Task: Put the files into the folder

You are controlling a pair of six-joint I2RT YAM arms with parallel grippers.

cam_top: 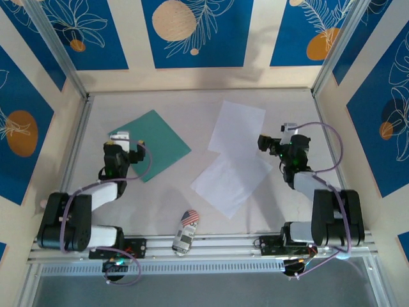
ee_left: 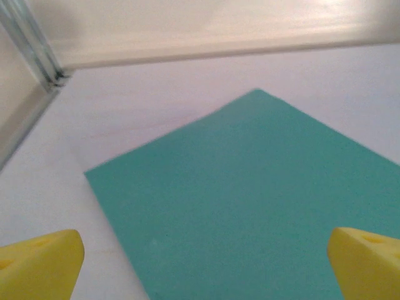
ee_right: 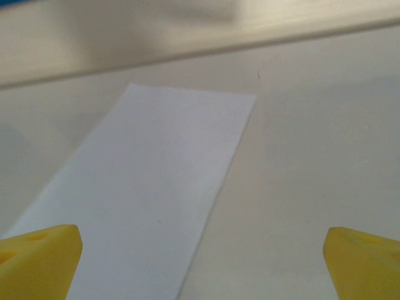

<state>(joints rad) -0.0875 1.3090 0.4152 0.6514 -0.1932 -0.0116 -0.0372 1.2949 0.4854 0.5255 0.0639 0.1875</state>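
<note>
Left claw [ee_left: 203, 265] and right claw [ee_right: 201, 265] are hanging wide open, empty. The folder [cam_top: 152, 144] is lying flat on the desk [cam_top: 137, 208] before the left claw, and the files [cam_top: 231, 182] are lying centre-right. Pinching such flat sheets is probably risking crumpling or sliding.

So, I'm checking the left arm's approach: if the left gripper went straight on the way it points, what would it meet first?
Most likely the back wall: the open left gripper points over the folder towards it, with nothing between them. Depth is unclear.
</note>
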